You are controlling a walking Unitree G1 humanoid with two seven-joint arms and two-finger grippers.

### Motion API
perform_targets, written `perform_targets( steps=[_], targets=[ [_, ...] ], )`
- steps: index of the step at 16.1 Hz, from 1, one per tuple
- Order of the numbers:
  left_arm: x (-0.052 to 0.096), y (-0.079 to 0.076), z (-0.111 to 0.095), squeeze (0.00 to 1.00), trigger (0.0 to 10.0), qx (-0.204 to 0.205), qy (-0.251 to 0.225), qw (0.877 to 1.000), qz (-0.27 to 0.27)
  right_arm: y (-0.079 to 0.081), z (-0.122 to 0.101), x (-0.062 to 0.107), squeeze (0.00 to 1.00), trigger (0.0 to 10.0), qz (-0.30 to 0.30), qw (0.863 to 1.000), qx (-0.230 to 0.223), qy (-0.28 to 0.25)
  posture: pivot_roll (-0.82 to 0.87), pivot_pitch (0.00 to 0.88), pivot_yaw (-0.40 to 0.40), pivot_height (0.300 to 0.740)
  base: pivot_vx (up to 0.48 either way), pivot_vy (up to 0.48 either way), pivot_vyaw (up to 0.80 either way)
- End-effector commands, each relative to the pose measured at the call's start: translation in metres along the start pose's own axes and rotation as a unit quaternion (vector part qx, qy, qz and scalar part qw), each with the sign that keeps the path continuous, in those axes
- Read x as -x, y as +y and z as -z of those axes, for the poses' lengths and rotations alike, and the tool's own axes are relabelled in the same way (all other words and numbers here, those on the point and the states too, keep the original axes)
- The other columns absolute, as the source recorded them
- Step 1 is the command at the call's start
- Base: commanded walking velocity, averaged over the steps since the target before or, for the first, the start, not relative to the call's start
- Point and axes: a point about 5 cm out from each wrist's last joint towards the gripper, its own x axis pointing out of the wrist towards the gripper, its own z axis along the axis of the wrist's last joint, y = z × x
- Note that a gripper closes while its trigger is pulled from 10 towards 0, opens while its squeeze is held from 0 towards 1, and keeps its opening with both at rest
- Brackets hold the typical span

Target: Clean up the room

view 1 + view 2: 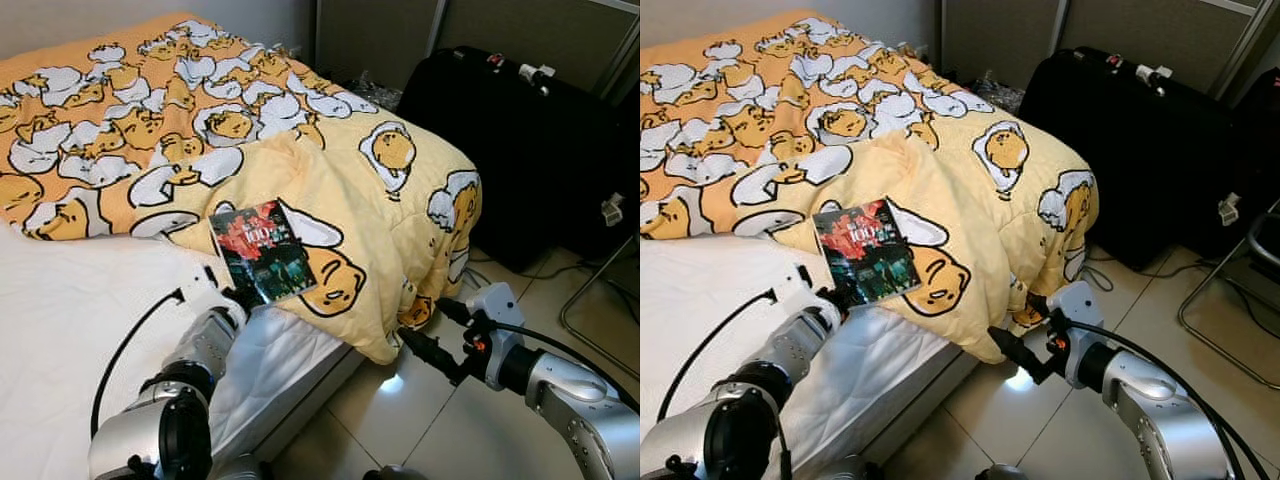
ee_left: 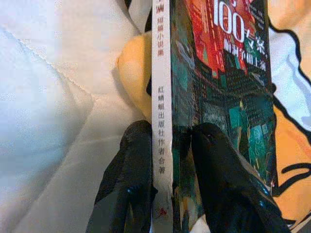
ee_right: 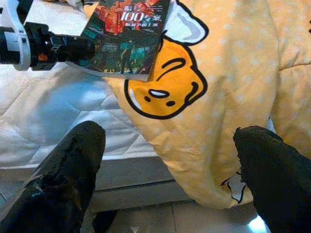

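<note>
— Nearest the lens: silver left arm, reaching forward over the white quilted mattress [image 1: 70,300], with the left gripper [image 2: 170,160] at its end. Clamped on anything?

— Clamped, yes. Two black fingers [image 2: 131,170] pinching the lower end of a dark paperback book with a red-and-teal city cover [image 1: 262,250], one finger on the white spine side, the other on the cover. Gripped near the bottom edge.

— And the book's place?

— At the edge of the yellow egg-cartoon quilted blanket [image 1: 380,200], partly resting on a fold, partly propped over the mattress. Long axis running straight away from the left gripper, so the hold sits at the near short end, most of the weight out ahead.

— Right side?

— Right gripper [image 1: 432,352] held low over the pale tiled floor [image 1: 400,410] beside the bed corner, fingers spread wide, holding nothing. Pointed toward the hanging blanket edge, book well up and to its left.

— Nearer arm for the book, then?

— Left, plainly; already on it. Likely step: lifting the book off the bed to carry it elsewhere. Risk, as a guess: sagging or twisting from so short a grip at one end.

— Anything else around?

— Black suitcase [image 1: 520,140] against the wall past the bed's foot.
</note>
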Motion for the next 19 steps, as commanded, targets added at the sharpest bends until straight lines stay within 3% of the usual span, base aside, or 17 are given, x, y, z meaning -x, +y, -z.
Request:
perform_targets(
  steps=[1, 4, 7, 8, 10, 11, 12, 15, 19],
  targets=[
    [-0.001, -0.005, -0.005, 0.00, 10.0, 0.001, -0.003, 1.000, 0.018, 0.000, -0.004, 0.003, 0.00, 10.0, 0.000, 1.000, 0.004, -0.003, -0.23, 0.043, 0.010, 0.740, 0.000, 0.000, 0.00],
    [-0.002, -0.015, -0.010, 0.00, 10.0, 0.011, -0.028, 0.997, 0.066, 0.000, -0.004, 0.003, 0.00, 10.0, -0.001, 1.000, 0.005, -0.001, -0.23, 0.044, 0.012, 0.740, 0.000, 0.000, 0.00],
    [-0.002, -0.015, -0.006, 0.00, 10.0, -0.021, -0.015, 0.998, 0.061, 0.000, -0.004, 0.003, 0.00, 10.0, -0.002, 1.000, 0.005, 0.000, -0.24, 0.043, 0.014, 0.740, 0.000, 0.000, 0.00],
    [-0.002, -0.015, -0.004, 1.00, 10.0, -0.019, -0.013, 0.997, 0.067, 0.000, -0.004, 0.004, 0.00, 10.0, -0.002, 1.000, 0.006, 0.000, -0.24, 0.044, 0.014, 0.740, 0.000, 0.000, 0.00],
    [-0.002, -0.013, -0.003, 1.00, 10.0, -0.031, -0.011, 0.998, 0.055, 0.001, -0.003, 0.004, 0.00, 10.0, -0.004, 1.000, 0.006, 0.002, -0.24, 0.043, 0.012, 0.740, 0.000, 0.000, 0.00],
    [-0.002, -0.012, -0.003, 0.56, 10.0, -0.035, -0.011, 0.998, 0.052, 0.002, -0.003, 0.005, 0.00, 10.0, -0.007, 1.000, 0.006, 0.003, -0.24, 0.044, 0.012, 0.740, 0.000, 0.000, 0.00],
    [-0.001, -0.012, -0.003, 0.00, 10.0, -0.038, -0.012, 0.998, 0.050, 0.003, -0.004, 0.005, 0.00, 10.0, -0.015, 1.000, 0.006, 0.005, -0.24, 0.042, 0.011, 0.740, 0.000, 0.000, 0.00],
    [-0.002, -0.012, -0.007, 0.00, 10.0, -0.035, -0.024, 0.998, 0.050, 0.013, -0.006, 0.009, 0.00, 10.0, -0.083, 0.996, 0.012, 0.016, -0.24, 0.041, 0.009, 0.740, 0.000, 0.000, 0.00],
    [-0.001, -0.011, -0.016, 0.00, 10.0, -0.034, -0.056, 0.997, 0.050, 0.010, -0.007, 0.010, 0.00, 10.0, -0.087, 0.996, 0.019, 0.023, -0.24, 0.038, 0.004, 0.740, 0.000, 0.000, 0.00]
  ],
)
